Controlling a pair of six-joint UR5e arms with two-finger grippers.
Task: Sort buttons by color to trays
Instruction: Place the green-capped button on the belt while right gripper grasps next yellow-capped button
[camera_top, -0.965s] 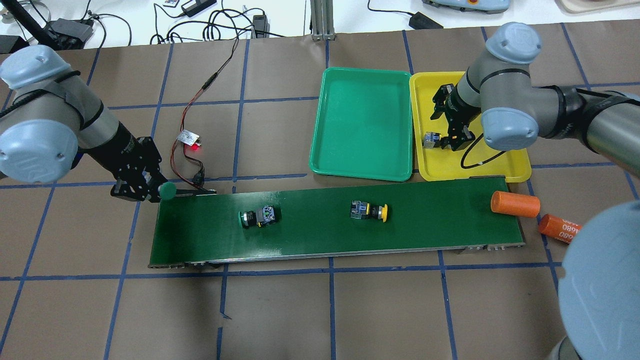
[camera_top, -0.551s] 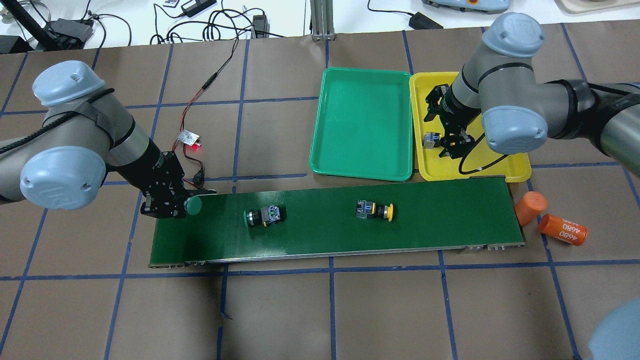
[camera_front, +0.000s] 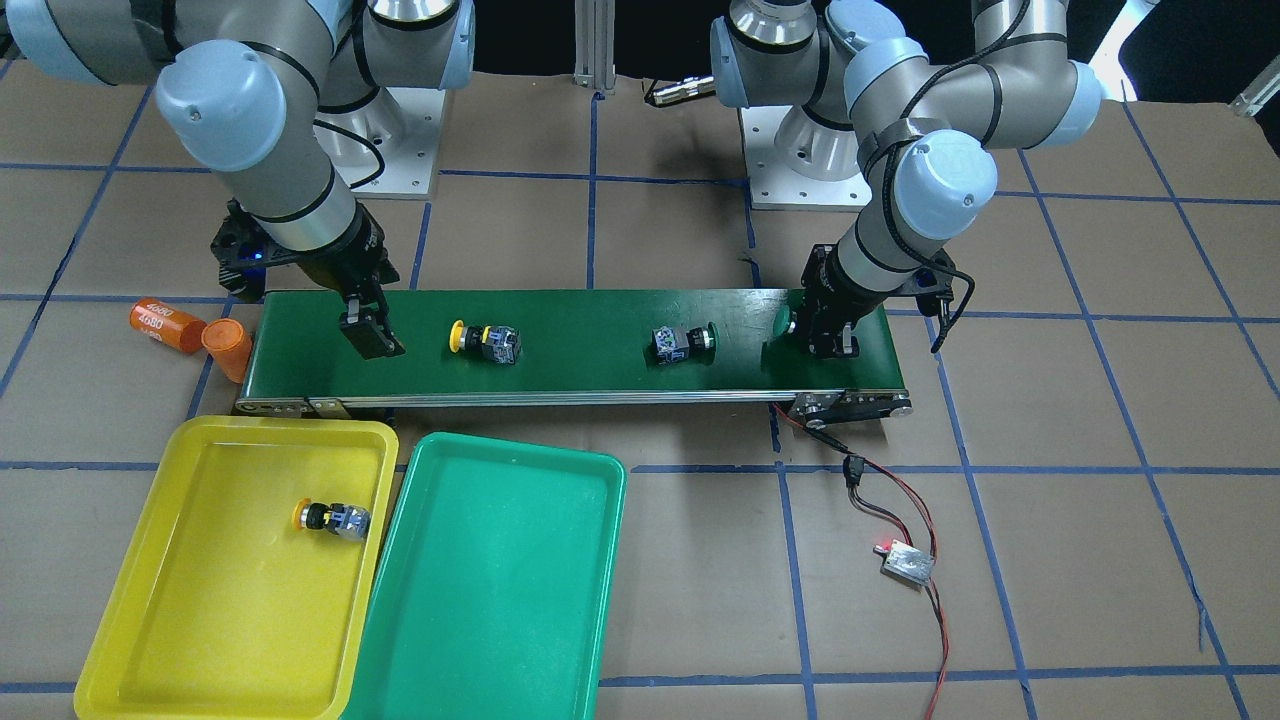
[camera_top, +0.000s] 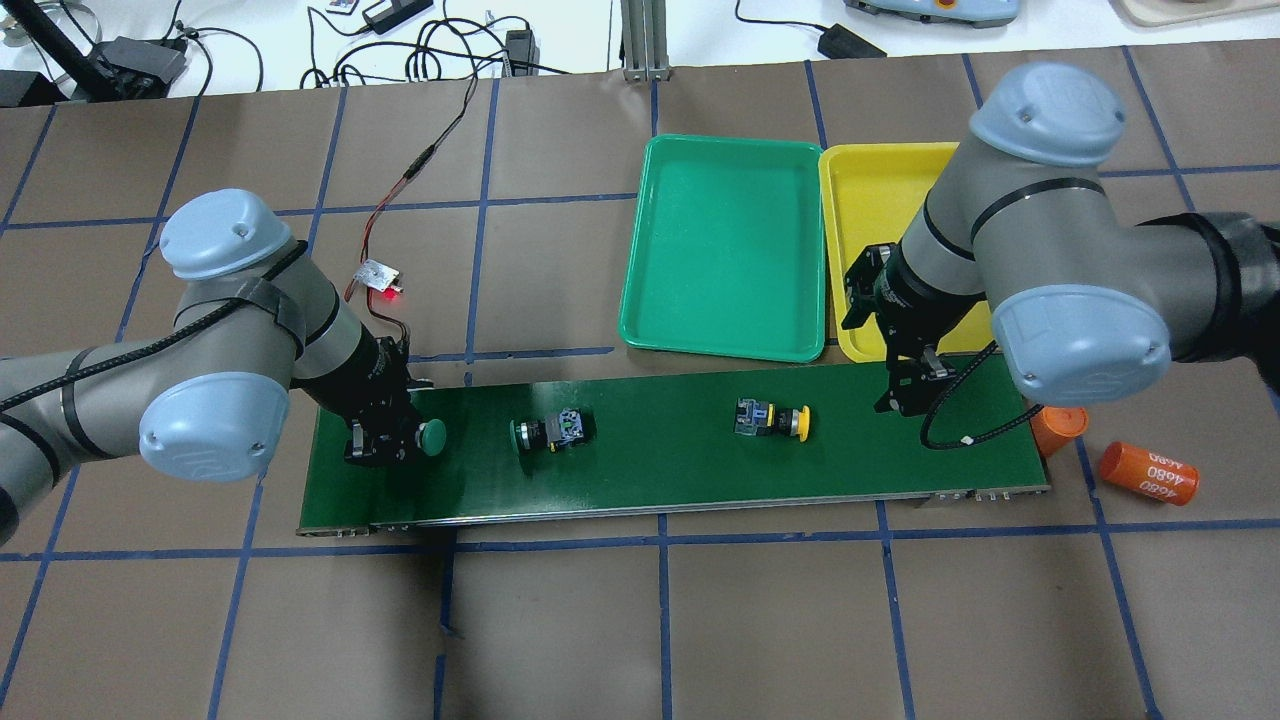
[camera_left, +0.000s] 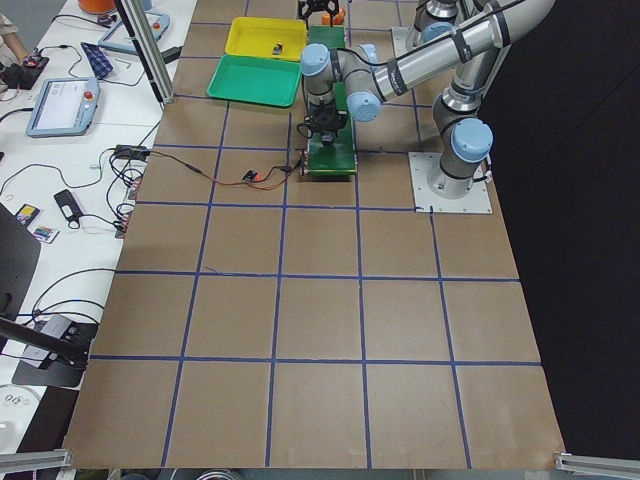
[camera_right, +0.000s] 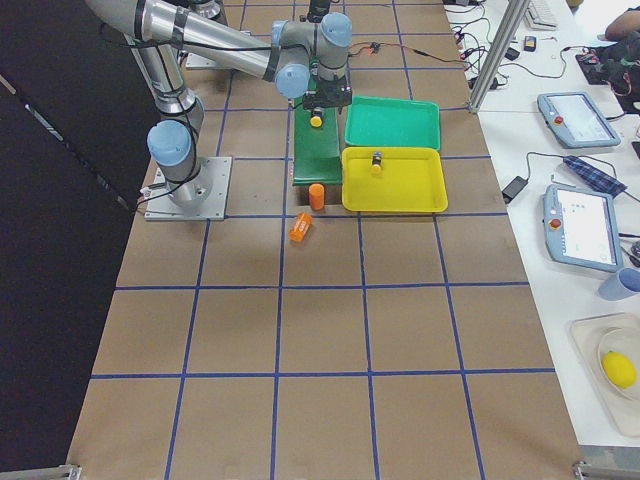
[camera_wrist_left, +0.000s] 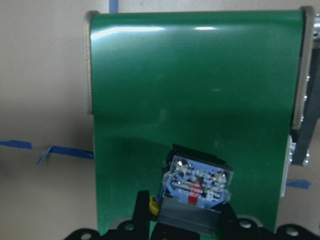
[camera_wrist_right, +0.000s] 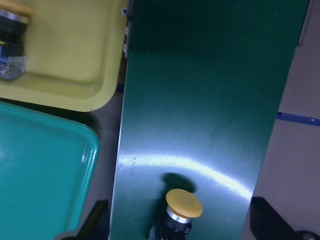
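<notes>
My left gripper (camera_top: 393, 440) is shut on a green button (camera_top: 431, 437) low over the left end of the belt; the left wrist view shows the button's grey-blue block (camera_wrist_left: 197, 184) between the fingers. My right gripper (camera_top: 905, 390) is open and empty over the belt's right part. A yellow button (camera_top: 771, 420) lies on the belt just left of it and shows between the spread fingers (camera_wrist_right: 183, 210). A second green button (camera_top: 548, 430) lies on the belt. Another yellow button (camera_front: 332, 518) lies in the yellow tray (camera_top: 870, 190). The teal tray (camera_top: 725, 250) holds nothing.
The long dark-green conveyor belt (camera_top: 680, 480) runs across the table in front of both trays. Two orange cylinders (camera_top: 1060, 425) (camera_top: 1148, 472) lie on the table off the belt's right end. A small circuit board with red wires (camera_top: 377, 275) lies behind the belt's left end.
My right gripper left the yellow button in the yellow tray and moved over the belt. My left gripper moved right with the green button. Both belt buttons drifted right; one orange cylinder dropped off the belt's end.
</notes>
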